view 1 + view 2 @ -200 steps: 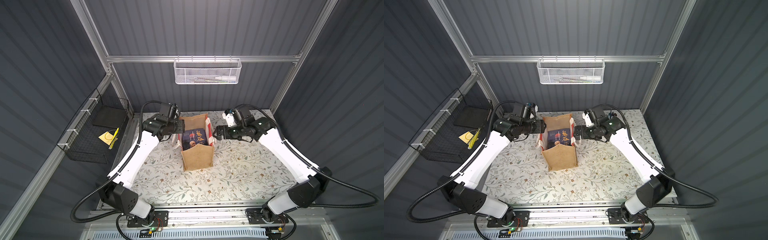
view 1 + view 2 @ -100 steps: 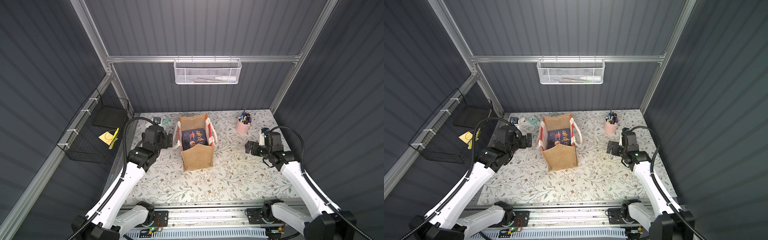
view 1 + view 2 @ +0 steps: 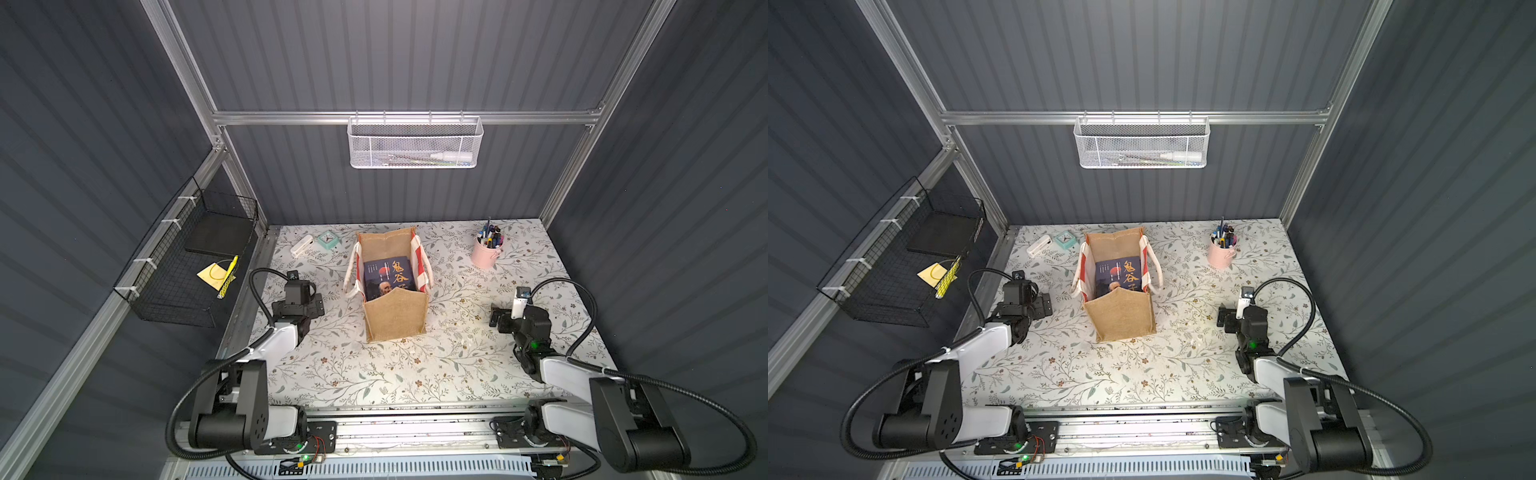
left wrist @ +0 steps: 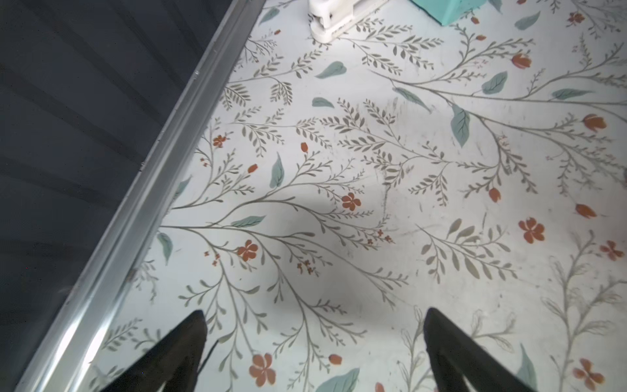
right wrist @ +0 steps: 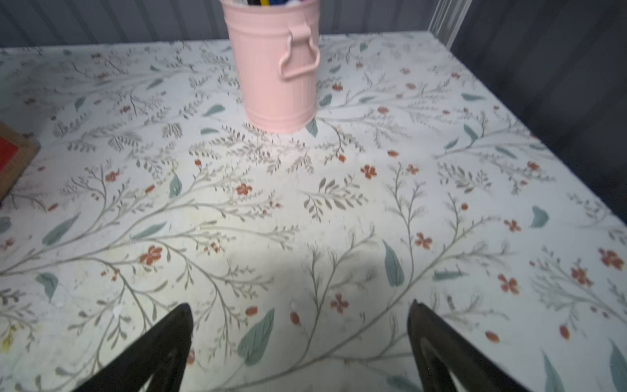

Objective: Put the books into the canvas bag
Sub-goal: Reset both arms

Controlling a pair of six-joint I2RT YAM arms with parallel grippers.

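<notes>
The canvas bag (image 3: 395, 318) (image 3: 1121, 318) stands upright and open mid-table in both top views, tan burlap with red-and-white sides. Inside it lies a dark navy book (image 3: 388, 274) (image 3: 1118, 272) with an old man's face; any other books are hidden. My left gripper (image 3: 306, 298) (image 3: 1036, 302) is left of the bag, apart from it, open over bare tablecloth (image 4: 314, 312). My right gripper (image 3: 498, 318) (image 3: 1224, 318) is right of the bag, also open and empty (image 5: 301, 303). A corner of the bag (image 5: 13, 159) shows in the right wrist view.
A pink pen cup (image 3: 486, 254) (image 5: 278, 68) stands at the back right. A teal clock (image 3: 328, 240) and a white stapler-like thing (image 3: 302, 245) (image 4: 336, 13) sit at the back left. A black wire basket (image 3: 187, 266) hangs on the left wall, beside the table's metal rail (image 4: 135, 220).
Both arms have drawn back from the bag's mouth toward the front and outward. The left gripper has opened wider. The book stays in the bag.
</notes>
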